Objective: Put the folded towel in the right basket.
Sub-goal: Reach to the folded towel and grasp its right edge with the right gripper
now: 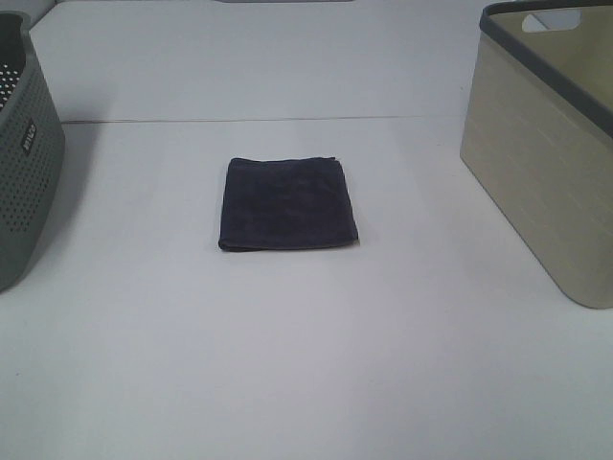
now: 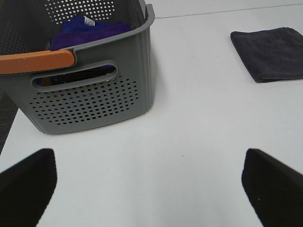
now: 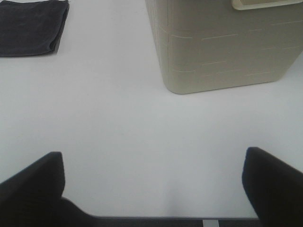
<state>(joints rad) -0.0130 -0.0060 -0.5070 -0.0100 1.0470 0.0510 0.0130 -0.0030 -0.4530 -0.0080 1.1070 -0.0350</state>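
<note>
A dark folded towel (image 1: 287,204) lies flat on the white table at the middle. It also shows in the left wrist view (image 2: 270,53) and in the right wrist view (image 3: 32,27). The right basket (image 1: 548,144) is beige with a dark grey rim and stands at the right edge; it also shows in the right wrist view (image 3: 222,42). Neither arm shows in the exterior high view. My left gripper (image 2: 151,187) is open and empty, near the grey basket. My right gripper (image 3: 154,187) is open and empty, in front of the beige basket.
A grey perforated basket (image 1: 24,153) stands at the left edge; in the left wrist view (image 2: 90,85) it has an orange handle (image 2: 35,61) and holds blue-purple cloth (image 2: 90,30). The table's front edge (image 3: 156,218) shows in the right wrist view.
</note>
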